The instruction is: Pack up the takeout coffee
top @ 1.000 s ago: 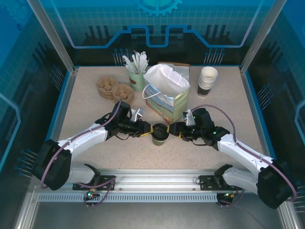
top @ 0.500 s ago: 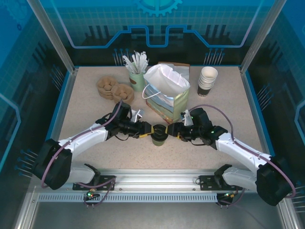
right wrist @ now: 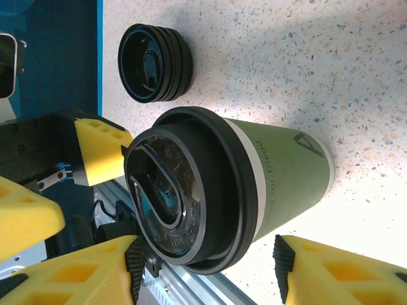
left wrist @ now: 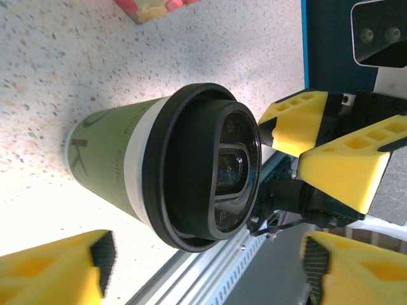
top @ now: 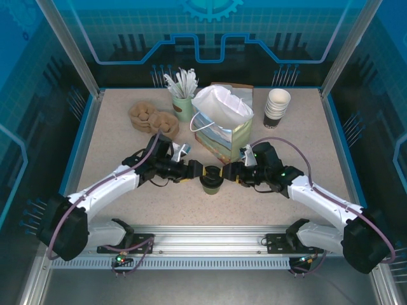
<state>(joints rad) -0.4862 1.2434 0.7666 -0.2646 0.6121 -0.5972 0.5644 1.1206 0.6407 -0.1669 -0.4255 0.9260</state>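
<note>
Black-lidded takeout coffee (top: 211,180) stands between both grippers.

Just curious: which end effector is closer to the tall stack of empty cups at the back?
Right. The right end effector sits below-left of the stack of cups; the left end effector lies farther left.

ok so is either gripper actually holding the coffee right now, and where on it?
The left gripper is open, clear of the takeout coffee. The right gripper is at the top of the cup's lid; whether its pads are pressing the cup cannot be told.
</note>
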